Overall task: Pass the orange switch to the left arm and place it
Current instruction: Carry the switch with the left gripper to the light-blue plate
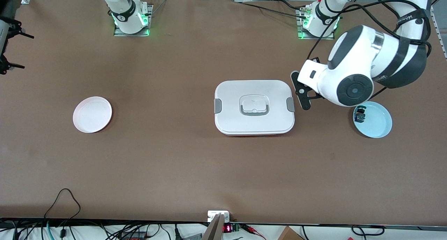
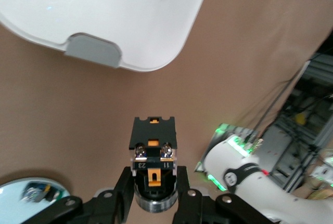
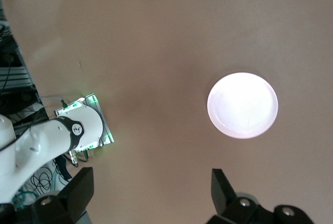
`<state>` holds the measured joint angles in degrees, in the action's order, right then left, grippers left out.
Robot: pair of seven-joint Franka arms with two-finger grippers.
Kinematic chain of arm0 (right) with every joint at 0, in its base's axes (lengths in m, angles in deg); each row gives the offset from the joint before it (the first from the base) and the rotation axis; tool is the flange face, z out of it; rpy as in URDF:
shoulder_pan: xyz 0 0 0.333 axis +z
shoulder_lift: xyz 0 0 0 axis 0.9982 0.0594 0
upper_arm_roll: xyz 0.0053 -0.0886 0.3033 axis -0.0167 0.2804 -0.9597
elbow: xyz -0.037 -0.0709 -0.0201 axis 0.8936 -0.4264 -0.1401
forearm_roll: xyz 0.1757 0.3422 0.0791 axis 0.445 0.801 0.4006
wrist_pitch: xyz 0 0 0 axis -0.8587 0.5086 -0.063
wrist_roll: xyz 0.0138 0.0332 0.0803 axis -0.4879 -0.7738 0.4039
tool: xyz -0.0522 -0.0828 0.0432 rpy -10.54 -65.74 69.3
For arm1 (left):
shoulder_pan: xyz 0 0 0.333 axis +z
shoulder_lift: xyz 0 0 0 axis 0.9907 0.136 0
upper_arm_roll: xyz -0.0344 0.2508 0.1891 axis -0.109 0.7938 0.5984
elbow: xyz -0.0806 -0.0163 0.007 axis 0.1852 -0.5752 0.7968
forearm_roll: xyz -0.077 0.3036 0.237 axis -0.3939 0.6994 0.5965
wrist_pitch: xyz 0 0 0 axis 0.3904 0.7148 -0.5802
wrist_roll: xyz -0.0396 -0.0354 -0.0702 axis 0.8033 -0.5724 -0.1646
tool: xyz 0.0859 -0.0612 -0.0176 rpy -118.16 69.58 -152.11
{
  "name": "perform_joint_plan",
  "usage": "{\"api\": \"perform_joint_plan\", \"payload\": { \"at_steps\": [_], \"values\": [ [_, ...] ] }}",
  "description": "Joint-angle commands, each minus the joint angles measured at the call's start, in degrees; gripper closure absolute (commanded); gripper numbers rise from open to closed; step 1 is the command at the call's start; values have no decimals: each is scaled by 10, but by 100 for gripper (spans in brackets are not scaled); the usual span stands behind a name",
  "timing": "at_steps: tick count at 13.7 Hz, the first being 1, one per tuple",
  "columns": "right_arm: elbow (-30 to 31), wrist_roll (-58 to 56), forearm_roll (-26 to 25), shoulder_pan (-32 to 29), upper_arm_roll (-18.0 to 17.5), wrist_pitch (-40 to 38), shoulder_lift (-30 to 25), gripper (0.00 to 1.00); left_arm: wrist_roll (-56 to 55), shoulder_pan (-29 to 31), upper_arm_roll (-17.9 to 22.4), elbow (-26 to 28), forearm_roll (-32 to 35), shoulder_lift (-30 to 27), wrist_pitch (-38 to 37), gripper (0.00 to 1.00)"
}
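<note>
left arm holds the orange switch beside the box, right arm is moving, up high

the left gripper (image 2: 154, 193) hangs over bare table, between the box (image 1: 254, 107) and the blue plate (image 1: 379, 126), at the left arm's end of the table. its two black fingers are pressed onto the orange switch (image 2: 153, 154), gripping the round metal collar at the switch's lower end. the switch's long axis runs straight out from the fingertips, so its black blocky body with orange tabs and two bright screws sticks out past them, pointing toward the box's rounded corner and grey side clip (image 2: 93, 50).

the relation that matters: the box lies directly between this held switch and the pink plate (image 1: 92, 114) near the right arm's end, so a level path across looks blocked and the part likely needs to go up and over or around.

the right gripper (image 3: 151, 193) is high over the table near the right arm's base, looking down on the pink plate, its fingers spread wide and empty; that arm is moving. the left arm is by far the nearer one to the switch.

the box is smooth white plastic, a rounded rectangle with a grey-framed handle in the lid. both plates are shallow, round and glossy. a second small part with blue bits (image 1: 359, 117) sits in the blue plate near its rim. the table (image 1: 174, 156) is matte brown.
</note>
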<state>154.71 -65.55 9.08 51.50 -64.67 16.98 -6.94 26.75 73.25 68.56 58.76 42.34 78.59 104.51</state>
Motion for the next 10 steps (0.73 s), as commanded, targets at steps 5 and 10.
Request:
{"api": "perform_joint_plan", "payload": {
  "at_steps": [5, 10],
  "values": [
    [18, 328, -14, 23, -5, 27, -30, 0, 39, -10, -2, 93, 166, 8, 90, 93],
    [80, 382, -11, 35, -8, 104, -58, 0, 181, 69, 1, 162, 220, 11, 204, 94]
  ]
}}
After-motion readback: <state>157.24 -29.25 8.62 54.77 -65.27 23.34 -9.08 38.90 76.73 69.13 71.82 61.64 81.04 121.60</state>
